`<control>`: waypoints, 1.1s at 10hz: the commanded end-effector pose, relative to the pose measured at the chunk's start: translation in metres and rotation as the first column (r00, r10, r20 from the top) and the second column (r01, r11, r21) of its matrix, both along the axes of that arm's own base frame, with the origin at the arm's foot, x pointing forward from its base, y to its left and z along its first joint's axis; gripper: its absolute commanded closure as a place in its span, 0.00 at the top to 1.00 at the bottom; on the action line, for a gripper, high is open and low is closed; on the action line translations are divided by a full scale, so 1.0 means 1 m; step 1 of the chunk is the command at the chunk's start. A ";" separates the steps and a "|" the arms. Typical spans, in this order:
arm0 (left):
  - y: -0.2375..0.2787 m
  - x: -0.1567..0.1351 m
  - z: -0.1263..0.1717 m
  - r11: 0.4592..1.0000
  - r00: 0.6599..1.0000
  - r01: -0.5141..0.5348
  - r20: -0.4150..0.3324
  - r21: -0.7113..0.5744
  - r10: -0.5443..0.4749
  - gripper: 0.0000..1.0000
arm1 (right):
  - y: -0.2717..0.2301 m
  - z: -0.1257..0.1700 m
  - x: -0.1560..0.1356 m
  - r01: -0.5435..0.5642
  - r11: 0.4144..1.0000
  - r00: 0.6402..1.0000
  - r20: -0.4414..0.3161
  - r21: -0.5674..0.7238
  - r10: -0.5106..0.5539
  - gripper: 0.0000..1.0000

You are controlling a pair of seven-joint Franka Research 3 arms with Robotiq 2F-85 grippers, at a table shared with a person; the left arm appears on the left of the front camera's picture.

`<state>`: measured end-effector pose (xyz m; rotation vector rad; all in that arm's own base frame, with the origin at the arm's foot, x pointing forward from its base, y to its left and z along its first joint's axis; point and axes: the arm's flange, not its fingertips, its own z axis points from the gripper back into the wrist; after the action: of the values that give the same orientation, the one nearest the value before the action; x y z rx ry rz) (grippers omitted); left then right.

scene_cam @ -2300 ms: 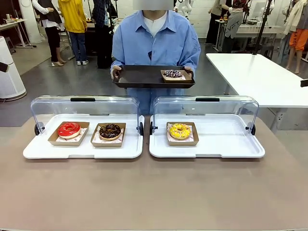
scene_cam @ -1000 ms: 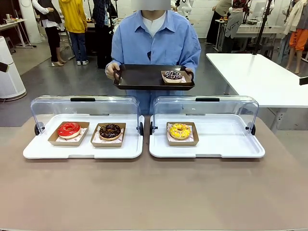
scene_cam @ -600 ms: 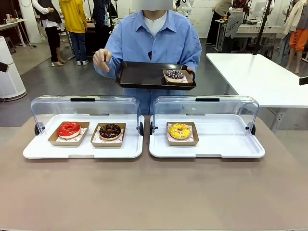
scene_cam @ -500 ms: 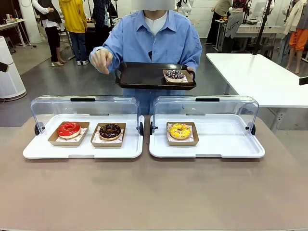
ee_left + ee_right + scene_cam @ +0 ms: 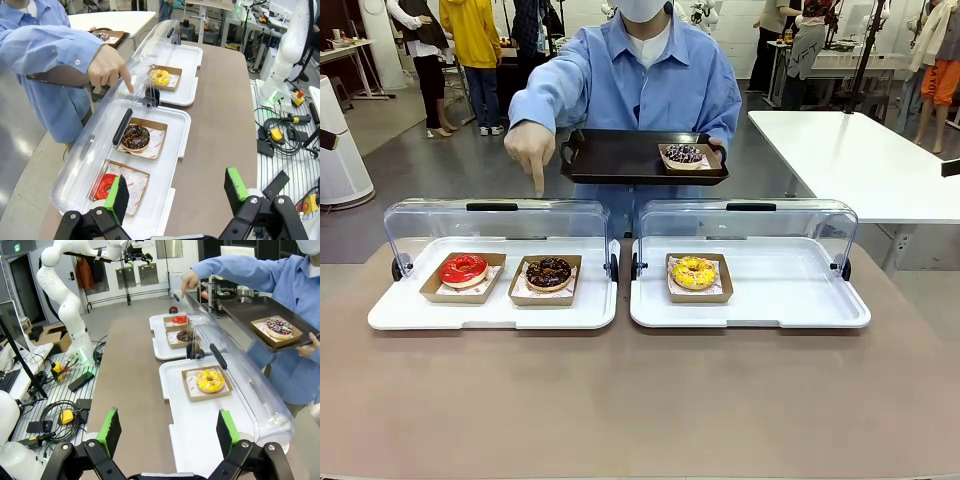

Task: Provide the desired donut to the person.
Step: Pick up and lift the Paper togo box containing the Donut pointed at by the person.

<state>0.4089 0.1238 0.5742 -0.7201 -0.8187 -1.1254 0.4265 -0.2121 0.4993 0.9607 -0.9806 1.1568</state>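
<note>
While the person in the light-blue button-up shirt (image 5: 640, 85) is pointing down with one hand (image 5: 530, 148) over the left-hand white display tray (image 5: 490, 312), the task is sitting at its choosing step, and no donut is being lifted yet. That forefinger is hanging above the clear rolled-back cover (image 5: 495, 222), roughly in line with the chocolate-glazed donut in its brown card boat (image 5: 549, 272), so I am judging that one to be the wanted donut rather than the red-glazed donut (image 5: 463, 269) beside it or the yellow sprinkled donut (image 5: 693, 271) in the right-hand tray. The person's other hand is holding a black serving tray (image 5: 610, 158), which is already carrying a dark sprinkled donut (image 5: 681, 154).

The next move is probably calling for the left gripper (image 5: 177, 192) to reach in under the cover, close on the card boat's edge and carry it across to the black tray's bare part.

Both arms are waiting well back from the trays. The left gripper's jaws are standing spread wide with nothing between them, and the right gripper (image 5: 167, 430) is likewise gaping, looking along the brown table (image 5: 640, 400).
</note>
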 end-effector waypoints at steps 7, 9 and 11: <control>0.000 -0.001 0.002 1.000 1.000 0.001 0.003 -0.004 -0.001 1.00 | 0.000 0.000 0.000 0.000 1.000 1.000 0.002 0.003 0.000 1.00; 0.000 -0.001 0.002 1.000 1.000 0.001 0.003 -0.004 -0.001 1.00 | 0.000 0.000 0.000 0.000 1.000 1.000 0.002 0.003 0.000 1.00; 0.000 -0.001 0.002 1.000 1.000 0.001 0.003 -0.004 -0.001 1.00 | 0.000 0.000 0.000 0.000 1.000 1.000 0.002 0.003 0.000 1.00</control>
<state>0.4089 0.1238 0.5742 -0.7201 -0.8187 -1.1254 0.4264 -0.2123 0.4993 0.9604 -0.9808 1.1565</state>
